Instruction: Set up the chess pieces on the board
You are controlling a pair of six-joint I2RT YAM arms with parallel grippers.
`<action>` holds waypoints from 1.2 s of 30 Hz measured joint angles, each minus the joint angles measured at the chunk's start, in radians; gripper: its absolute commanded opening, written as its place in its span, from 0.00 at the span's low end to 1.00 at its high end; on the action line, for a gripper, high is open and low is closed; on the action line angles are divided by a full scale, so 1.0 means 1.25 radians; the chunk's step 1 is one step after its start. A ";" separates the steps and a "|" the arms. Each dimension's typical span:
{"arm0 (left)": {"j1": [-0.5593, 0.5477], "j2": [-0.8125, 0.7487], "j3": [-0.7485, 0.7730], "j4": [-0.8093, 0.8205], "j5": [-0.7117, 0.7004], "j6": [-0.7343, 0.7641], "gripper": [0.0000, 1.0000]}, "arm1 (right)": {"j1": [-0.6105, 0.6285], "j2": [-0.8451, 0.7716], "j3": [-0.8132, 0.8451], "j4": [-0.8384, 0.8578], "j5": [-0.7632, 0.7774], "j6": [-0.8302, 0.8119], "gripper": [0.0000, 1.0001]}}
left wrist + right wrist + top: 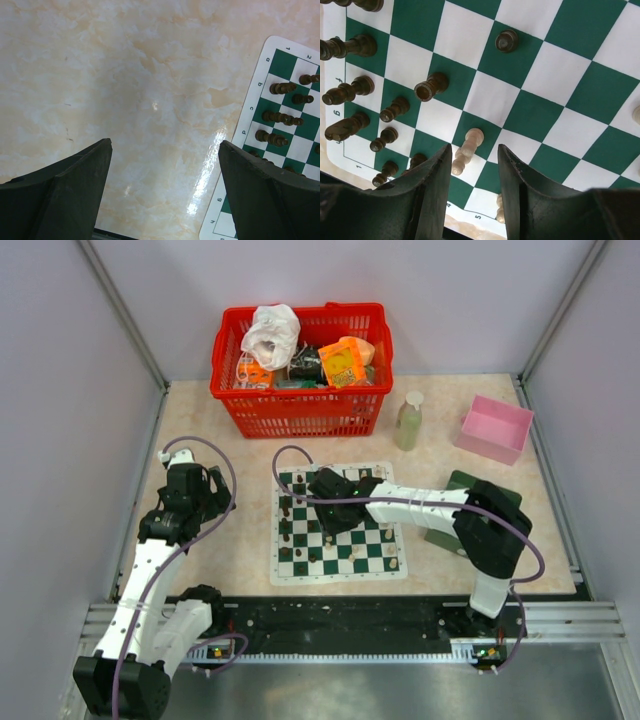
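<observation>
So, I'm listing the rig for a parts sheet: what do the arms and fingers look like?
The left arm and right arm both have white tubular links joined by chunky black joints, with a thin purple cable looping along each. The left fingers and right fingers are matte black, broad at the root, tapering to blunt tips.

**Right wrist: jaws apart over a cream piece**

Your right gripper is above the board with its jaws apart. A cream piece sits in the gap, nearer the finger on the view's left; I can't tell if they touch. Dark pieces crowd the board's left edge. One lone dark piece stands higher up.
</observation>
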 measured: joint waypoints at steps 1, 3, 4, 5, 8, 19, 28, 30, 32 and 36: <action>0.000 0.000 0.000 0.000 0.000 0.000 0.93 | 0.000 0.005 0.002 -0.001 -0.001 0.000 0.40; 0.000 0.000 0.000 0.000 0.000 0.000 0.93 | 0.000 0.011 0.005 0.001 -0.002 0.001 0.39; 0.000 0.000 0.000 0.000 0.000 0.000 0.93 | 0.000 0.014 0.005 0.001 -0.004 0.001 0.38; 0.000 0.000 0.000 0.000 0.000 0.000 0.93 | 0.000 0.017 0.005 0.000 -0.005 0.001 0.38; 0.000 0.000 0.000 0.000 0.000 0.000 0.93 | 0.001 0.027 0.005 0.000 -0.009 0.001 0.37; 0.000 0.000 0.000 0.000 0.000 0.000 0.93 | 0.004 0.038 0.010 0.001 -0.012 0.001 0.20; 0.000 0.000 0.000 0.000 0.000 0.000 0.93 | 0.006 0.038 0.015 -0.003 -0.011 -0.001 0.12; 0.000 0.000 0.000 0.000 0.000 0.000 0.93 | 0.006 0.038 0.021 -0.005 -0.005 -0.002 0.12; 0.000 0.000 0.000 0.000 0.000 0.000 0.93 | 0.006 0.034 0.024 -0.008 0.008 -0.002 0.13; 0.000 0.000 0.000 0.000 0.000 0.000 0.93 | -0.004 -0.005 0.024 -0.013 0.042 -0.002 0.13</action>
